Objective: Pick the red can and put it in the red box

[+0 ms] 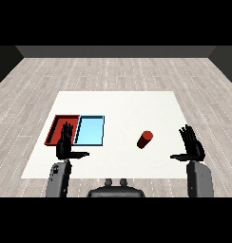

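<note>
Red cylindrical can [144,139] lies on the white table [118,102], right of centre, apart from both hands and clear of both trays. It appears tipped or leaning, its long axis running from upper right to lower left in the head view, though whether it lies flat or merely looks slanted from this angle cannot be settled. The black right hand [191,144] stands to the can's right, near it but not touching, fingers straight and spread upward, thumb pointing inward toward the can; it holds nothing. The black left hand [66,142] is posed the same way, fingers extended, thumb pointing right, holding nothing, and sits in front of the shallow red tray [54,127], left of its seam with the shallow light blue tray [96,128], partly covering the red tray's near edge. The can is judged nearer the right hand, so that hand is the likelier one for the pick; the can lies to its left and slightly farther up the table. The red tray is the far-left one, with the blue tray between it and the can, so the carry would cross the blue tray. Both trays look empty where visible. The can's base contact with the table is hard to make out.
</note>
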